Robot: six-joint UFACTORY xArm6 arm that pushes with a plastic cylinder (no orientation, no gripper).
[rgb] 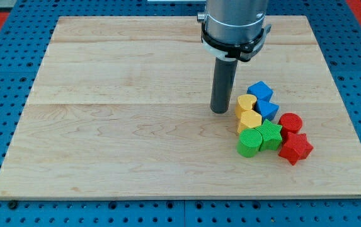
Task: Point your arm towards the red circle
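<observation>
- Tip of my rod rests on the wooden board, just to the view's left of the cluster of blocks; rod is bare, holding nothing, no jaws to speak of.
- Red circle sits on the far side of the cluster, toward the view's right, touching or nearly touching the red star below it.
- Between tip and target: yellow heart and a second yellow block, with the blue cube and another blue block behind them.
- Risk: a straight push to the view's right would likely plough the yellow pair into the blue ones and shove the red circle away.
- Risk: green cylinder and green star crowd the lower route; skirting there may scatter them.
- Safer guess: go round by the view's top, past the blue cube, approaching slowly.
</observation>
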